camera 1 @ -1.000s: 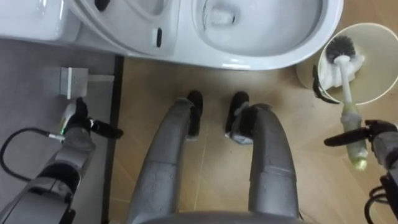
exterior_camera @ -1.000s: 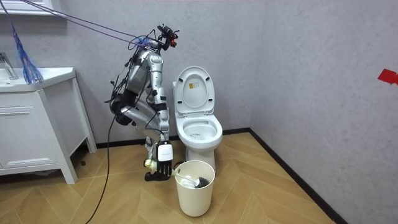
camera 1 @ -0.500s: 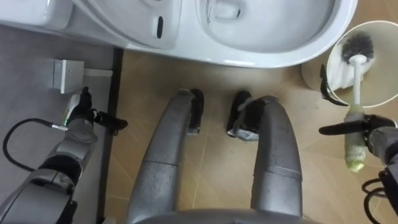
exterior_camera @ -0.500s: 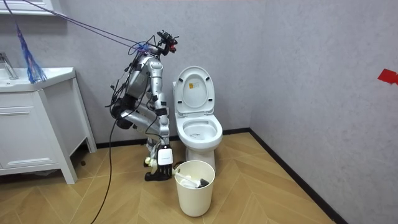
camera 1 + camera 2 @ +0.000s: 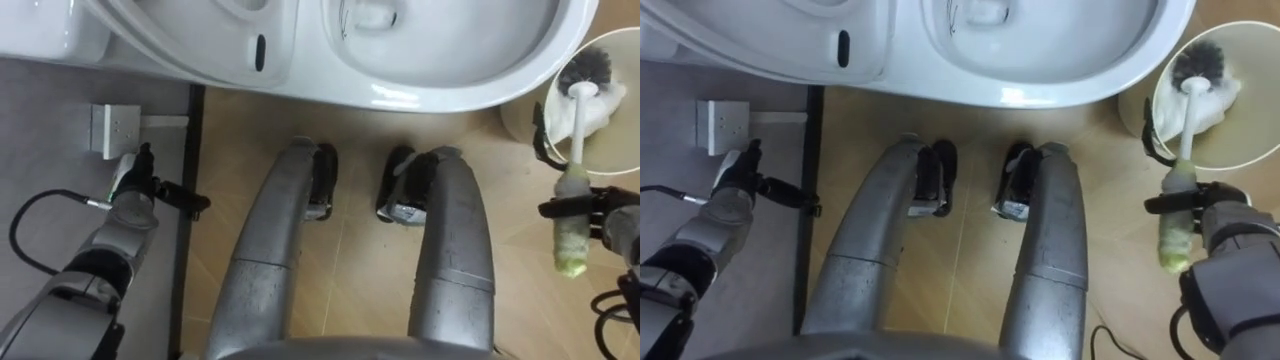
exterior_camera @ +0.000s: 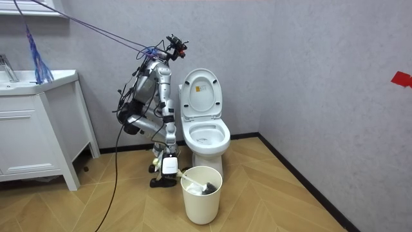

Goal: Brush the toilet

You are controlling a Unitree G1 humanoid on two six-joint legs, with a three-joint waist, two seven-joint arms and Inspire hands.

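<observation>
Holding the brush [image 5: 577, 130], my right hand [image 5: 620, 225] was curled round its handle; head seemed inside the bin [image 5: 1252, 115], so a skewed lift might tip it.

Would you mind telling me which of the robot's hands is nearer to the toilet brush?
Right. The right hand grips the toilet brush by its handle, bristles in the bin; the left hand is far across, near the wall socket.

My head's two eyes look straight down, close over toilet [image 5: 440, 90] and bin [image 5: 1230, 140]; the room camera sees both from well back, facing the wall [image 6: 309, 77]
</observation>
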